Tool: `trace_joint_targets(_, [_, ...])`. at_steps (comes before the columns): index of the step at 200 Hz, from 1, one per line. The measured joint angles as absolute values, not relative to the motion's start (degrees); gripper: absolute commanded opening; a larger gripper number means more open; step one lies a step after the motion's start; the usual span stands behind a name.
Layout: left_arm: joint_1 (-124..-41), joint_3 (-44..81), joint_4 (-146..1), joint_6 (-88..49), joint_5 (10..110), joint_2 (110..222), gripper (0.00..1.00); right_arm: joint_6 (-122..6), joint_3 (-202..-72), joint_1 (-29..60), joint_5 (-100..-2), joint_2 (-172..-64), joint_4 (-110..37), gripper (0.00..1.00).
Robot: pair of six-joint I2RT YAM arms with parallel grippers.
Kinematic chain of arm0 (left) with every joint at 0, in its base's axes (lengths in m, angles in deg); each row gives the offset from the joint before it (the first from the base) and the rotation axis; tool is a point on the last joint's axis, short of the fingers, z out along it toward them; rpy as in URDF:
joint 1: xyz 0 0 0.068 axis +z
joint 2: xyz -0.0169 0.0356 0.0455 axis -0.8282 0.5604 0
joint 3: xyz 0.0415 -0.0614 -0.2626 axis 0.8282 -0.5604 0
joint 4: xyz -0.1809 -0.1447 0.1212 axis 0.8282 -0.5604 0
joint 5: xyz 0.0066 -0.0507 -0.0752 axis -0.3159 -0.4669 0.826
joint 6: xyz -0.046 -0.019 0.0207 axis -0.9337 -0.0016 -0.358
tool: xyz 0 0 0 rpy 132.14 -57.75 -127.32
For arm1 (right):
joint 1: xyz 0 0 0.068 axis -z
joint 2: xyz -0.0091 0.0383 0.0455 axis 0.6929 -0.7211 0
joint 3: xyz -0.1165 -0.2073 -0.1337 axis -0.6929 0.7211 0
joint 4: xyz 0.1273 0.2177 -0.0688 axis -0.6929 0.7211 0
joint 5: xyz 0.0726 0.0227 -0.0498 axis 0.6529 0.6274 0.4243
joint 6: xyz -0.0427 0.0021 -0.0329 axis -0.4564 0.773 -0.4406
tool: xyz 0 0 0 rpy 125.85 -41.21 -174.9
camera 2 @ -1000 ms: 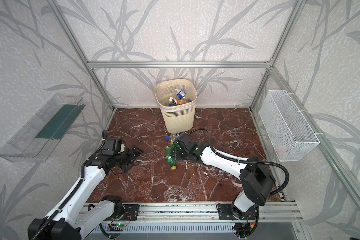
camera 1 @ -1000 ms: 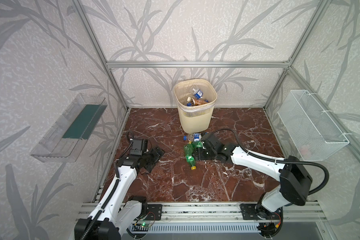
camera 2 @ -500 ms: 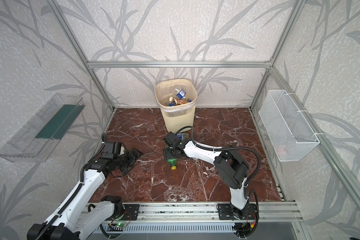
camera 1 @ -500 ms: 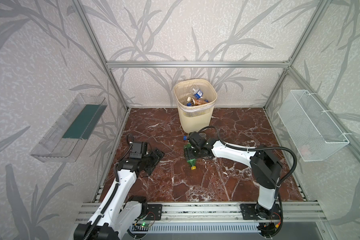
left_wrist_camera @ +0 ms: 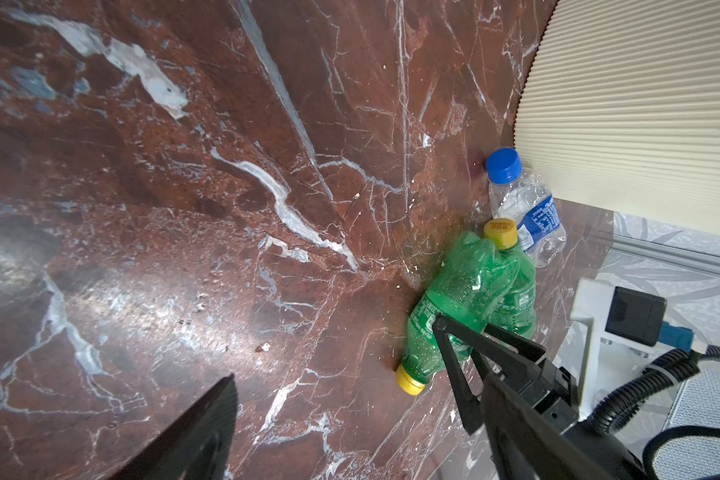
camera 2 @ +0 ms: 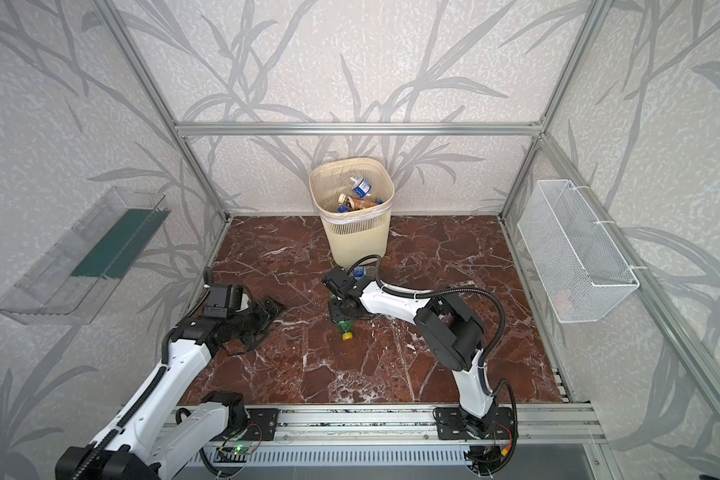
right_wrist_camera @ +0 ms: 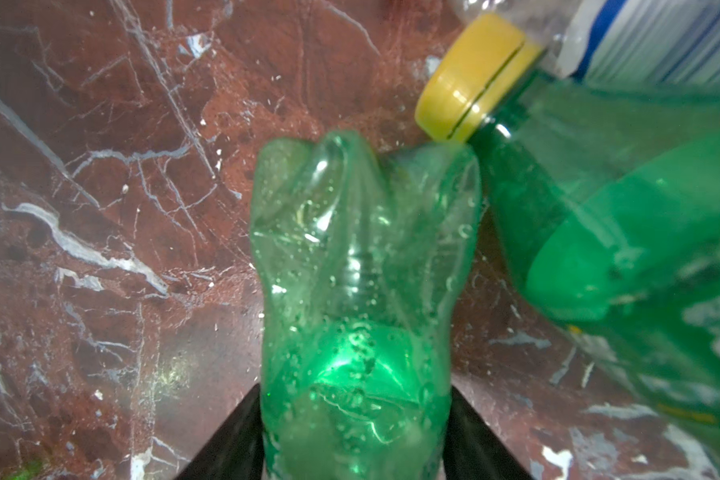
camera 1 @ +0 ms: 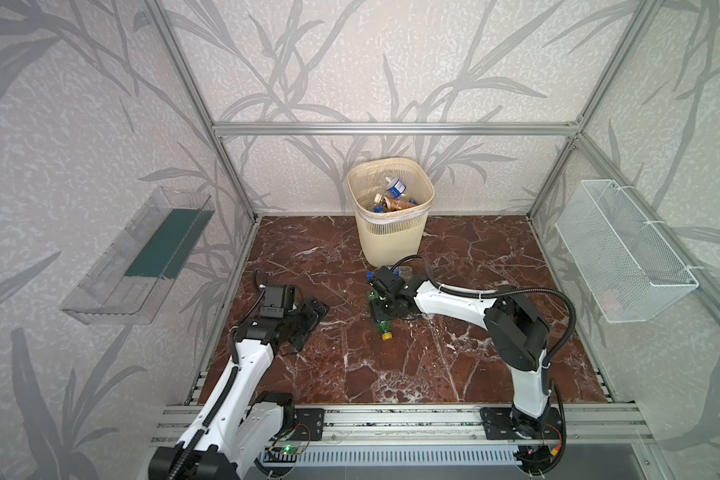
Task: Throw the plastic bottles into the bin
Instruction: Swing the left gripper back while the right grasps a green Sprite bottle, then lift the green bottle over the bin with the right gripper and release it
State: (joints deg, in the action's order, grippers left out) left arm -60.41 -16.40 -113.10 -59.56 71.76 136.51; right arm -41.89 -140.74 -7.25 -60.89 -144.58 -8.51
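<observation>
A crushed green bottle with a yellow cap lies on the marble floor. My right gripper is closing on its middle, one black finger at each side, in both top views. A second green bottle lies touching it, and a clear bottle with a blue label rests at the foot of the bin. The bin holds several bottles. My left gripper stands open and empty, low over the floor to the left.
A white wire mesh basket hangs on the right wall and a clear tray with a green base on the left wall. The right arm's cable loops just in front of the bin. An aluminium rail runs along the front edge.
My right gripper has moved left over the green bottle and is closing on it, and that arm's elbow has swung. The left arm has shifted slightly and stays open.
</observation>
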Motion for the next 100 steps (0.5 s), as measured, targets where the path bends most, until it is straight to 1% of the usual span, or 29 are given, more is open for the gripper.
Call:
trace_joint_targets(11, [-60.4, -16.4, -113.1, -59.5, 71.8, 136.6, 0.92, -41.9, -140.0, -7.3, -60.8, -144.1, -8.9, 0.53])
trace_joint_targets(42, [-60.3, -16.4, -112.9, -59.6, 71.8, 137.0, 0.91, -41.6, -134.1, -7.8, -60.7, -139.7, -9.6, 0.52])
trace_joint_targets(70, [-60.3, -16.4, -112.3, -59.6, 71.9, 137.7, 0.91, -40.3, -126.3, -8.1, -60.3, -132.7, -9.4, 0.53])
trace_joint_targets(100, [-60.3, -16.4, -111.9, -59.6, 71.9, 138.9, 0.91, -37.4, -118.3, -8.0, -60.8, -122.7, -9.1, 0.53])
